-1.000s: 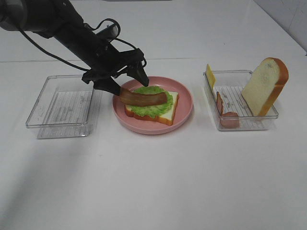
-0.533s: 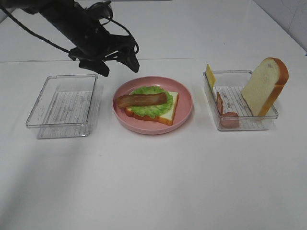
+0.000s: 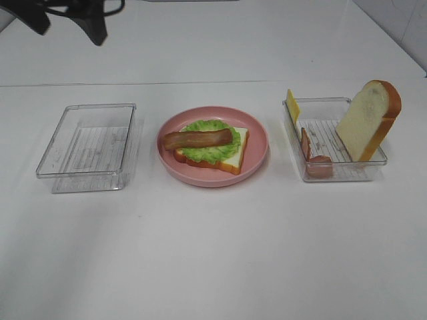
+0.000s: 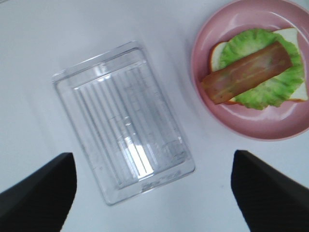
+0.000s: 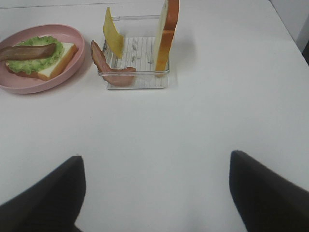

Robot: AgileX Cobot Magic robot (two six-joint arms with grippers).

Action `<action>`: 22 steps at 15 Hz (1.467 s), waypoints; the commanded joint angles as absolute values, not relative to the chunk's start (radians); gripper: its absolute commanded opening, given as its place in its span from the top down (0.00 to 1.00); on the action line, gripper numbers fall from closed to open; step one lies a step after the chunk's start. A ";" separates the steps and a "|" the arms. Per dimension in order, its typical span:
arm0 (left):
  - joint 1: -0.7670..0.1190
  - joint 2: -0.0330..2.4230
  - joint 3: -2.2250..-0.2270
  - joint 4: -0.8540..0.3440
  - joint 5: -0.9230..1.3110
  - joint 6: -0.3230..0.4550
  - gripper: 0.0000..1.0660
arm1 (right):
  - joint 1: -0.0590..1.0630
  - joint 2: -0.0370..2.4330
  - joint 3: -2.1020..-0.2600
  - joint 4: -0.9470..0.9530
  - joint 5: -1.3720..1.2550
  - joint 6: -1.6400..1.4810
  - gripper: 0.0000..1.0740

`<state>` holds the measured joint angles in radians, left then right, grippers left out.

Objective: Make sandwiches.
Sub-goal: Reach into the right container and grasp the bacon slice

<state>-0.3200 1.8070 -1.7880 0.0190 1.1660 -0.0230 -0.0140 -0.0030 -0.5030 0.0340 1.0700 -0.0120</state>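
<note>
Sitting on the plate: a half-built sandwich (image 3: 208, 148) lies on a round pink plate (image 3: 257, 163) near the middle of the white desk (image 3: 213, 253).
Writing: any moulded lettering on the clear left tray (image 3: 87, 143) is too faint to read; its floor shows only raised ridges.
Left arm: only dark parts of the left arm (image 3: 93, 20) show, at the far top left corner of the high view, well apart from the plate. Its wrist camera looks straight down on the left tray and the plate.
Left jaws: spread wide with nothing held; one dark finger (image 4: 43, 193) shows at each side of the wrist view.
Right arm: seen only through its own wrist camera, which looks across the desk toward the right tray (image 3: 333, 175), with the plate off to one side.
Right jaws: spread wide with nothing between them; a dark finger (image 5: 43, 198) shows at each side.
Sandwich layers: a bread slice (image 3: 235, 159) with orange-brown crust at the bottom, ruffled green lettuce (image 3: 215, 152) on it, and a reddish-brown bacon strip (image 3: 198, 139) lying across the top.
Left tray position: just beside the plate, not touching it.
Right tray contents: an upright bread slice (image 3: 367, 120) leaning at the right end, a yellow cheese slice (image 3: 292, 107) standing at the far left corner, and a spare bacon strip (image 3: 313, 160) curled along the left wall.
</note>
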 commanded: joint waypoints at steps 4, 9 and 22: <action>-0.321 1.564 -1.742 0.102 1.286 -0.063 0.22 | -0.021 -0.010 -0.501 0.038 1.060 -0.006 0.27; -0.321 1.192 -1.355 0.097 1.241 -0.099 0.22 | -0.021 -0.010 -0.501 0.038 1.060 -0.006 0.27; -0.321 0.262 -0.579 0.058 0.994 -0.136 0.22 | -0.021 -0.007 -0.503 0.009 1.056 -0.008 0.27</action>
<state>-0.3200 0.2300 -0.5690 0.0660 1.0060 -0.1180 -0.0140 0.0040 -0.5030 0.0130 1.0680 -0.0120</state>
